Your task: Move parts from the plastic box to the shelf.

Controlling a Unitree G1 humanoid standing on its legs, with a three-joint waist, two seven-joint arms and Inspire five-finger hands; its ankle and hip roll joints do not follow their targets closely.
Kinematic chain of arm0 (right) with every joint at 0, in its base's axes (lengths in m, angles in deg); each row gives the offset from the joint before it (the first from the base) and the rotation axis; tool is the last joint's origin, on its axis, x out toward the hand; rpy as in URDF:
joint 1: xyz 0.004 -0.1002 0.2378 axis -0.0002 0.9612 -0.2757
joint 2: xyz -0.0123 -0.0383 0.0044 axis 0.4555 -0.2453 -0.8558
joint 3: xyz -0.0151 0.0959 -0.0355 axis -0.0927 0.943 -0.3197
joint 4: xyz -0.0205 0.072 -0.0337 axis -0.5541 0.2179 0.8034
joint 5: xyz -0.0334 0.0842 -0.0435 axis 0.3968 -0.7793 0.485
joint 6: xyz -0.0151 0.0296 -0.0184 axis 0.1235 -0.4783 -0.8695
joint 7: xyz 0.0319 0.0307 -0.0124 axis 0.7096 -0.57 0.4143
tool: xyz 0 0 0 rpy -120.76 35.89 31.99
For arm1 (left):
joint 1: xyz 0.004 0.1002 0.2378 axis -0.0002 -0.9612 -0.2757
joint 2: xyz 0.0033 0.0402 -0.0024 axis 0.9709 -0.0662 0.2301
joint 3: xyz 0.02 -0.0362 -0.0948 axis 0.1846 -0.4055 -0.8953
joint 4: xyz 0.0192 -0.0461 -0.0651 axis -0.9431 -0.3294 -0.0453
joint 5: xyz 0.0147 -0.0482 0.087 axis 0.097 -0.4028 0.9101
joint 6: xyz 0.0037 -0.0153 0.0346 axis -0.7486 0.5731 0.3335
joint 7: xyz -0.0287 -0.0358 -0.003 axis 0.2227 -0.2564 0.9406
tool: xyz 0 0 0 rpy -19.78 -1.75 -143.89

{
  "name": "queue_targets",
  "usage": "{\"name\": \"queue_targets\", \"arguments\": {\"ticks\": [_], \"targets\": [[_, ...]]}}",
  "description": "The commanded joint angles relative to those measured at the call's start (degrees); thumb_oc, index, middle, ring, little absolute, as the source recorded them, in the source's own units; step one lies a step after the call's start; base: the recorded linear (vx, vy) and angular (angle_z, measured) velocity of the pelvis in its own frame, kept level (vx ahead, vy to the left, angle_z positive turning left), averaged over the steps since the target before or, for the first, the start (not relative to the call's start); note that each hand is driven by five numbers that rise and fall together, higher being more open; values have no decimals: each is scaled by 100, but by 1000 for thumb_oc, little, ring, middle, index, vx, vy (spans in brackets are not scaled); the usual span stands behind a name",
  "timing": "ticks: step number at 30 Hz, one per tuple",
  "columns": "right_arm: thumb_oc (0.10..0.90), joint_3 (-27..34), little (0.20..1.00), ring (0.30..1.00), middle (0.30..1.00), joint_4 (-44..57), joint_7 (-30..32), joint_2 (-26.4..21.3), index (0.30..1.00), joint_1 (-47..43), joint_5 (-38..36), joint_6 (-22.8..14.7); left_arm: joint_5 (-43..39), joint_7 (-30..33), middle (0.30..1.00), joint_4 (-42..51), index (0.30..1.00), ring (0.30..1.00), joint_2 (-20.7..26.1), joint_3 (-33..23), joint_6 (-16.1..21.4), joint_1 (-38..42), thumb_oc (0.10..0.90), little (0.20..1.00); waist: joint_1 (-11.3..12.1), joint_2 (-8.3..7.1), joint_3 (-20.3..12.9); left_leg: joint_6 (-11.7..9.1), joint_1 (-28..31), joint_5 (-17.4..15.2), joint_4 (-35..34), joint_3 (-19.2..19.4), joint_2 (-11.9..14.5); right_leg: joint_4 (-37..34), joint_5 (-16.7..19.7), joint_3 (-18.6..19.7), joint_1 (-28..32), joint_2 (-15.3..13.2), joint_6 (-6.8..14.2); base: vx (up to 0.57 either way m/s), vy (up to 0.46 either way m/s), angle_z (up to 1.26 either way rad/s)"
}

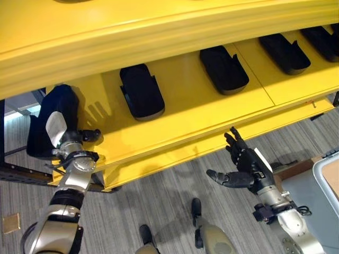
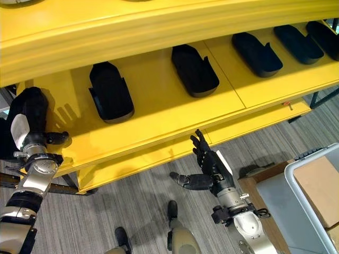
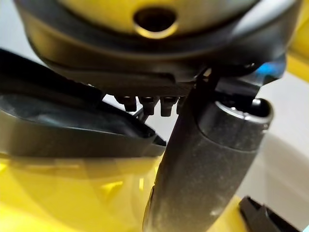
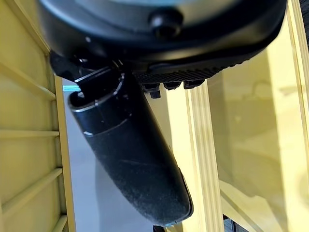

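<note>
- Yellow shelf (image 1: 212,114) spans the whole upper scene, running from the left up toward the right, with another yellow tier above it.
- Grey plastic box (image 2: 296,185) at lower right on the floor side, well apart from the shelf front; a brown cardboard piece (image 2: 320,185) sits inside it.
- Striped grey floor (image 1: 169,196) below the shelf edge.
- Five black parts lie in a row on the shelf surface, spaced apart: nearest part (image 1: 141,91), second part (image 1: 223,69), third part (image 1: 284,53), fourth part, fifth part (image 1: 322,41) at the far right edge.
- Sixth black part (image 1: 53,119) at the shelf's left end, tilted up, partly overhanging the end.
- Left hand (image 1: 71,138) is on that sixth part, white thumb cover against its face; left wrist view shows the thumb (image 3: 203,169) beside the part's rim, fingers mostly hidden behind the part, but spread open.
- Right hand (image 1: 244,165) hangs below the shelf's front lip, holding nothing, fingers straight and spread upward, thumb (image 4: 130,154) stuck out sideways, not touching the shelf.
- Small gold plate (image 1: 10,222) on the floor at lower left.
</note>
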Motion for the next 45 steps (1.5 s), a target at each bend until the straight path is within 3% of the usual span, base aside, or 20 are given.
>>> {"name": "queue_targets", "arguments": {"ticks": [1, 18, 30, 45], "targets": [[900, 223, 1000, 1000, 1000, 565, -48, -12, 1000, -330, -236, -607, -352, 105, 1000, -352, 1000, 1000, 506, -98, 312, 949, 900, 1000, -54, -254, -135, 23, 199, 145, -41, 7, 97, 95, -608, -26, 647, -421, 490, 0, 0, 0], [900, 180, 1000, 1000, 1000, 650, 66, -63, 1000, -284, -287, -570, -1938, -324, 1000, -1940, 1000, 1000, -11, -313, 280, 1450, 900, 1000, -115, -323, -11, 38, 132, 166, -22, 69, 85, 192, -601, 92, 459, -426, 475, 2, 2, -1], [900, 201, 1000, 1000, 1000, 635, 109, -35, 1000, -284, -262, -485, -2469, -556, 1000, -1865, 1000, 1000, -320, -181, 314, 1702, 900, 1000, -160, -257, 56, 49, 198, 140, -7, 78, 50, 239, -619, 119, 476, -454, 467, 1, 1, 0], [900, 264, 1000, 1000, 1000, 602, 242, 41, 1000, -339, -119, -346, -3325, -906, 1000, -901, 1000, 1000, -759, -12, 500, 1573, 900, 1000, -183, -153, 101, 88, 259, 110, -1, 22, 0, 266, -635, 114, 533, -482, 444, 0, 0, 0]]}}
